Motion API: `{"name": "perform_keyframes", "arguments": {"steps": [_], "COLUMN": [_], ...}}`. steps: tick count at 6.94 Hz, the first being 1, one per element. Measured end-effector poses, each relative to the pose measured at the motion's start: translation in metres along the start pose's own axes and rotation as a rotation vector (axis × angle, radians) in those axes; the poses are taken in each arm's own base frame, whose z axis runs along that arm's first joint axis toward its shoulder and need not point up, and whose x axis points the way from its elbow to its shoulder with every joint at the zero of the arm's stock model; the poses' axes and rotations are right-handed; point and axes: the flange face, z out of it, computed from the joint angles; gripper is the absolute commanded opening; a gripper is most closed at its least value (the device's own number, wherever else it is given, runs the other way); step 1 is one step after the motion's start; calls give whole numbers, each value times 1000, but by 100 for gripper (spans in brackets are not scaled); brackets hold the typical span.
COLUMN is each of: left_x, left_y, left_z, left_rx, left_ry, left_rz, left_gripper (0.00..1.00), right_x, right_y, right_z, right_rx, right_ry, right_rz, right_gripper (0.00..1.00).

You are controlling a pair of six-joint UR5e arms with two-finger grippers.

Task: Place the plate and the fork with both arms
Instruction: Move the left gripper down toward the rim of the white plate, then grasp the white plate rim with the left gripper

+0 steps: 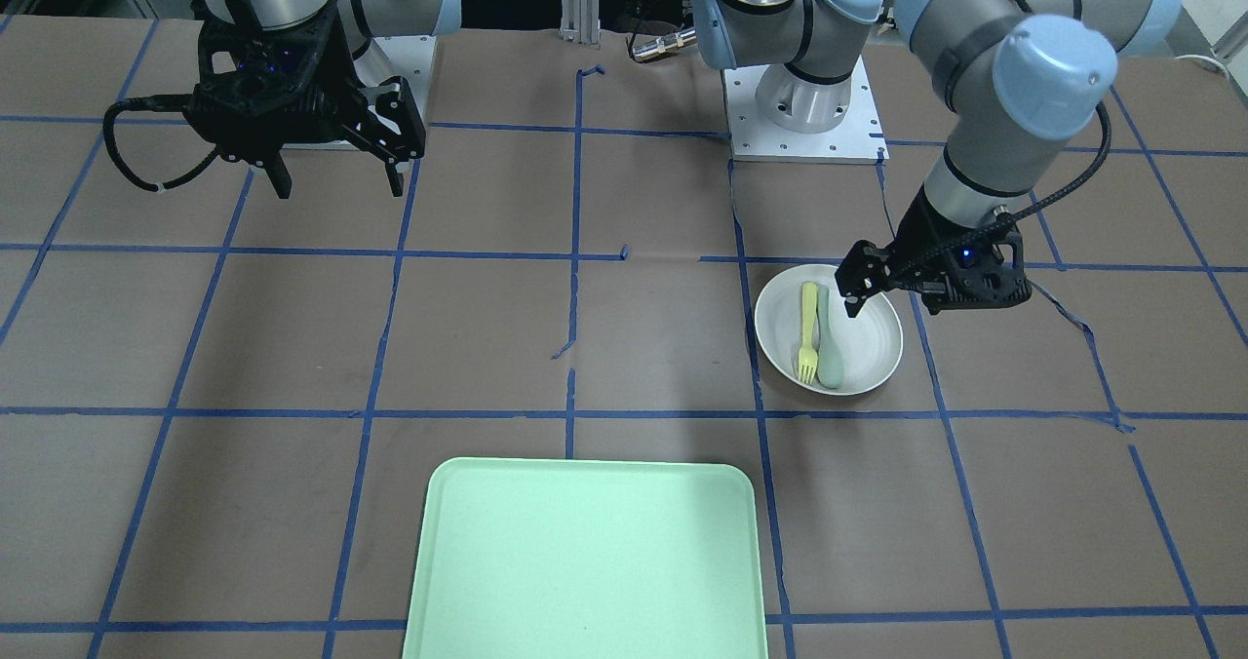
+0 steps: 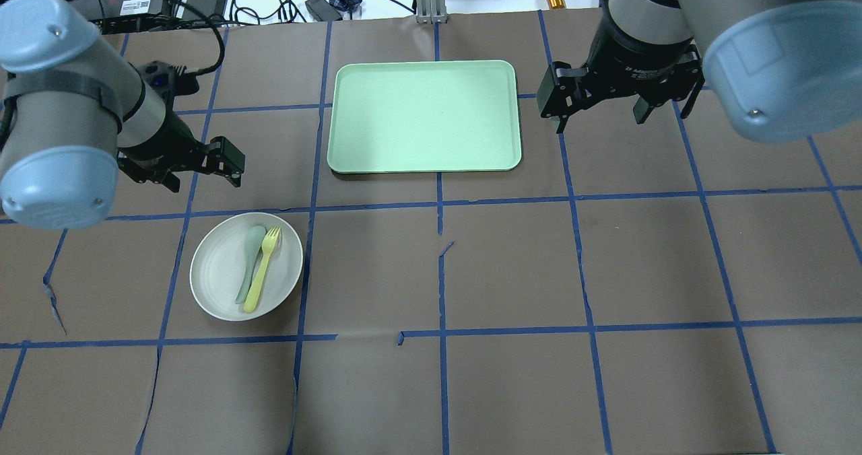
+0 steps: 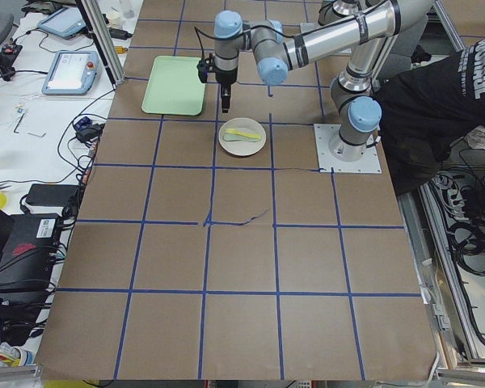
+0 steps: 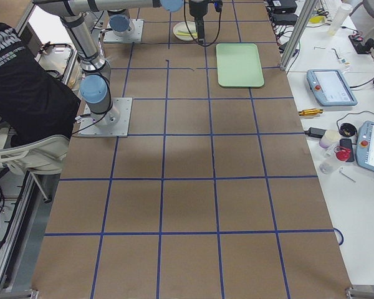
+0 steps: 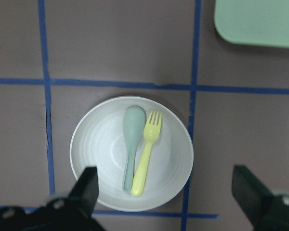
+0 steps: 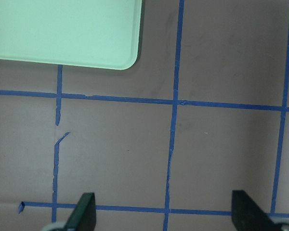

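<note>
Plate (image 2: 217, 276) sits on the table (image 2: 512, 260) on the robot's left side, well apart from the tray (image 2: 424, 115). Fork (image 2: 264, 266) lies inside the plate, tines toward the tray. Spoon (image 2: 248, 261) lies in the plate too, just beside the fork on its outer side; the handles look to be touching, though it's hard to be sure.

Left gripper (image 2: 201, 179) hangs in the air near the plate's far rim, touching nothing. Its jaws are spread wide and hold nothing. In the left wrist view the plate shows between the two fingers (image 5: 88, 188), and the spread is narrower than the plate.

Right gripper (image 2: 599, 115) hangs over bare table just beside the tray's right edge, on the robot's right. Its jaws are also wide apart and empty, and the right wrist view shows only table tape and a tray corner below it.
</note>
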Motion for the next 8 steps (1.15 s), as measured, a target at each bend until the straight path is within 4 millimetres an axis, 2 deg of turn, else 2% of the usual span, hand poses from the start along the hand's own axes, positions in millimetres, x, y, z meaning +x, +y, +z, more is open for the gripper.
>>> {"name": "perform_keyframes", "arguments": {"steps": [1, 2, 4, 5, 6, 7, 8], "left_x": [-28, -45, -60, -63, -66, -67, -69], "left_y": [14, 26, 42, 46, 47, 44, 42], "left_z": [41, 72, 120, 138, 147, 148, 147], "left_rx": [-15, -40, -62, -62, -64, -63, -62], "left_ry": [26, 52, 32, 16, 9, 3, -6], "left_rz": [-5, -15, -12, -12, -10, -8, -8], "left_gripper": [83, 83, 82, 49, 11, 0, 0], "right_x": [0, 0, 0, 0, 0, 0, -1], "right_y": [0, 0, 0, 0, 1, 1, 1], "right_z": [1, 1, 2, 2, 2, 2, 3], "right_rx": [-2, -3, -3, -3, -4, -5, -6], "right_ry": [0, 0, 0, 0, 0, 0, 0], "right_rz": [0, 0, 0, 0, 0, 0, 0], "right_gripper": [100, 100, 100, 100, 100, 100, 100]}}
